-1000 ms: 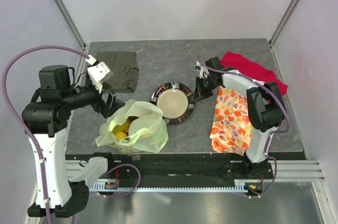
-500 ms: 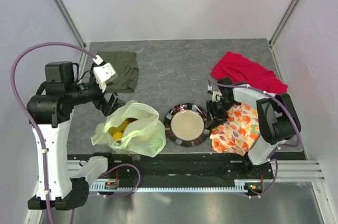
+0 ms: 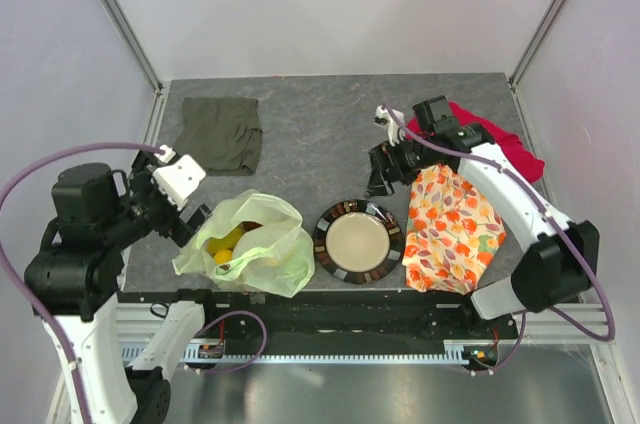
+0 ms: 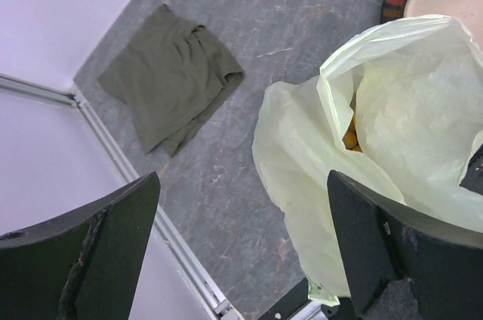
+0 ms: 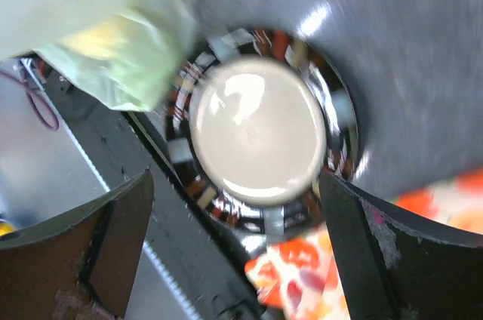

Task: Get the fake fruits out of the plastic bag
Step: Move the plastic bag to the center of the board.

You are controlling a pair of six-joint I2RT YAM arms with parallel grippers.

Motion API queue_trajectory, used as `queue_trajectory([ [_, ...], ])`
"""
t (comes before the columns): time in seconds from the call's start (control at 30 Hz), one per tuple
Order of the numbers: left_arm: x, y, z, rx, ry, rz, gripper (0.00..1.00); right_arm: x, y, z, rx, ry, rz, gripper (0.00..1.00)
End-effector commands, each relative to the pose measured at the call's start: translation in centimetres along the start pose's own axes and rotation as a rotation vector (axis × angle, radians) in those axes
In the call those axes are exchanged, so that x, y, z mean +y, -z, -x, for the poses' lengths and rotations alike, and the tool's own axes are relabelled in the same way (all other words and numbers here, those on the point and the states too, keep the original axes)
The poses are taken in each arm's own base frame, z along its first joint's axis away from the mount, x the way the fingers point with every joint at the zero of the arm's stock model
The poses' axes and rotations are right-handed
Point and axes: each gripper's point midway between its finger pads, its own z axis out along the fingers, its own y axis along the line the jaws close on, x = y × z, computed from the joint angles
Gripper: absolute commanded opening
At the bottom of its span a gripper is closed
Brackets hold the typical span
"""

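Note:
The plastic bag (image 3: 262,249) lies crumpled at the front left of the table, its mouth facing up. Yellow fake fruits (image 3: 226,244) show through the opening; the others are hidden inside. My left gripper (image 3: 190,226) hovers open just left of the bag, touching nothing. In the left wrist view the bag (image 4: 392,124) fills the right side, with a glimpse of yellow-orange fruit (image 4: 351,137), and the left gripper (image 4: 245,260) holds nothing. My right gripper (image 3: 381,174) hangs open above the table behind the plate. The right wrist view is blurred, its gripper (image 5: 238,252) empty.
A cream plate with a dark patterned rim (image 3: 326,234) (image 5: 341,120) sits right of the bag near the front edge. An orange-flowered cloth (image 3: 450,229) (image 5: 302,267) lies to its right, a red cloth (image 3: 505,144) behind that. An olive-grey cloth (image 3: 222,132) (image 4: 170,78) lies back left.
The right gripper dragged the plate toward the front edge, opened, let it go and rose back away. The left arm moved slightly left, away from the bag.

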Motion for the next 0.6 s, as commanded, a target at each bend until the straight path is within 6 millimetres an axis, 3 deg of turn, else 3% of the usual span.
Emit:
queue_trajectory([
  [0.0, -2.6, 1.6, -3.2, 0.138, 0.069, -0.052, 0.99, 8.2, 3.4, 6.7, -0.266, 0.440, 0.143, 0.98],
  [0.03, -2.7, 1.5, -3.1, 0.137, 0.088, -0.057, 0.99, 9.2, 3.5, 8.7, -0.339, 0.479, 0.139, 0.98],
  [0.1, -2.5, 0.7, -3.3, 0.145, 0.155, -0.056, 0.98, 10.8, 2.3, 10.8, -0.368, 0.482, 0.151, 0.98],
  [0.2, -1.9, -1.0, -3.7, 0.142, 0.229, -0.029, 0.98, 13.8, -0.2, 12.8, -0.338, 0.440, 0.273, 0.98],
  [0.37, -0.6, -3.4, -4.1, 0.122, 0.293, 0.022, 0.95, 18.4, -3.2, 12.6, -0.292, 0.512, 0.376, 0.98],
  [0.57, 1.5, -4.5, -2.9, 0.027, 0.365, 0.133, 0.95, 20.2, -7.8, 10.5, -0.183, 0.576, 0.401, 0.98],
])
